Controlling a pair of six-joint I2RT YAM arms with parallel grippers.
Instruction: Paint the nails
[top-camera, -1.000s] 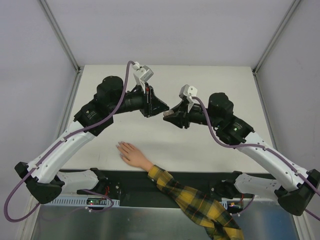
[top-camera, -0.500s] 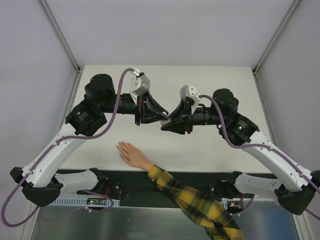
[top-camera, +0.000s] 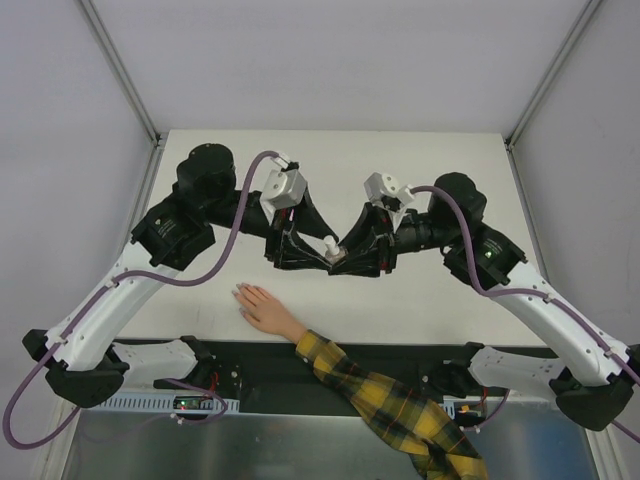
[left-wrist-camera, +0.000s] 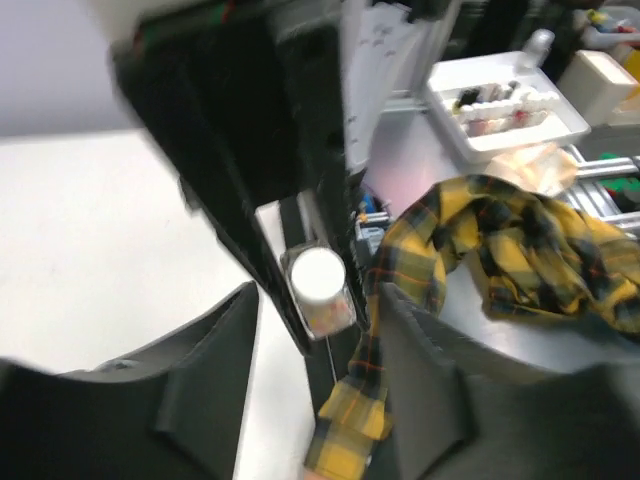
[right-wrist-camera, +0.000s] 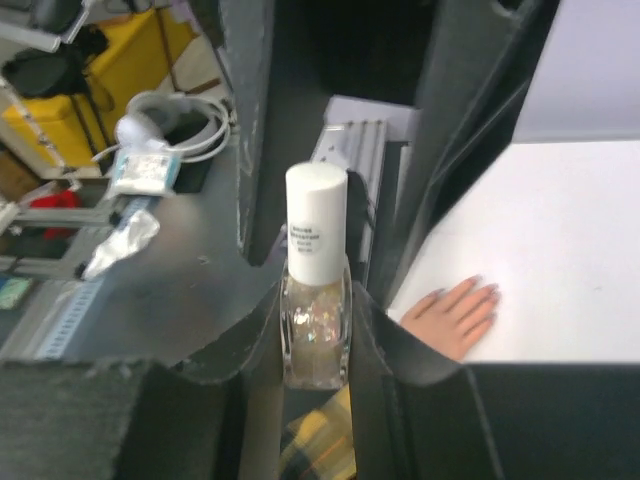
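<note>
The polish bottle (right-wrist-camera: 317, 335) sits in the right claw (right-wrist-camera: 318, 310), left claw (left-wrist-camera: 318, 335) opposite, mannequin hand (top-camera: 262, 308) before them.

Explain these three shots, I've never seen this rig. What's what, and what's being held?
Two robot arms are bolted at the near edge of a white table. The wide picture comes from a fixed camera above and behind them. The other two come from a small camera on each wrist, looking along that arm's own claw. On the table lies a mannequin hand in a yellow plaid sleeve, with pale nails. The right claw is shut on a small polish bottle of clear, flaky varnish. The left claw is open, its fingers on either side of the bottle's white cap, not visibly touching it.
</note>
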